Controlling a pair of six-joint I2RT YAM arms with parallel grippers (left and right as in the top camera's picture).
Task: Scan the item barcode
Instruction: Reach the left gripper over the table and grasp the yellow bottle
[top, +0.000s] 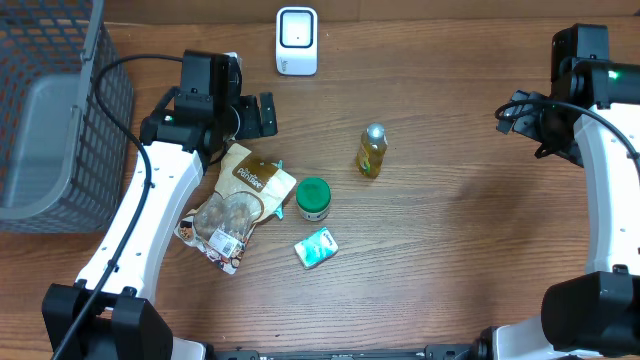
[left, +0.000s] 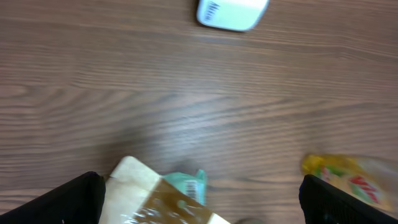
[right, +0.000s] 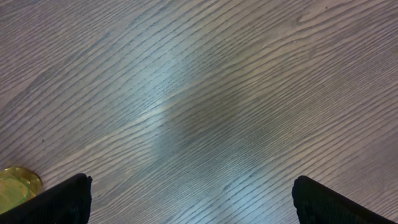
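The white scanner (top: 297, 40) stands at the table's far edge; its lower edge (left: 231, 12) shows at the top of the left wrist view. The items lie mid-table: a brown snack bag (top: 237, 205), a green-lidded jar (top: 313, 198), a teal packet (top: 316, 247) and a yellow bottle (top: 372, 151). My left gripper (top: 266, 115) hovers open just beyond the bag's top (left: 155, 199), where a teal tab with a barcode (left: 189, 183) peeks out. My right gripper (top: 518, 118) hangs open over bare wood at the far right, with nothing between its fingers (right: 336, 202).
A grey wire basket (top: 50, 110) with a grey bin inside fills the far left. The yellow bottle (left: 348, 174) lies near the left gripper's right finger, and its edge (right: 15, 186) shows at the lower left of the right wrist view.
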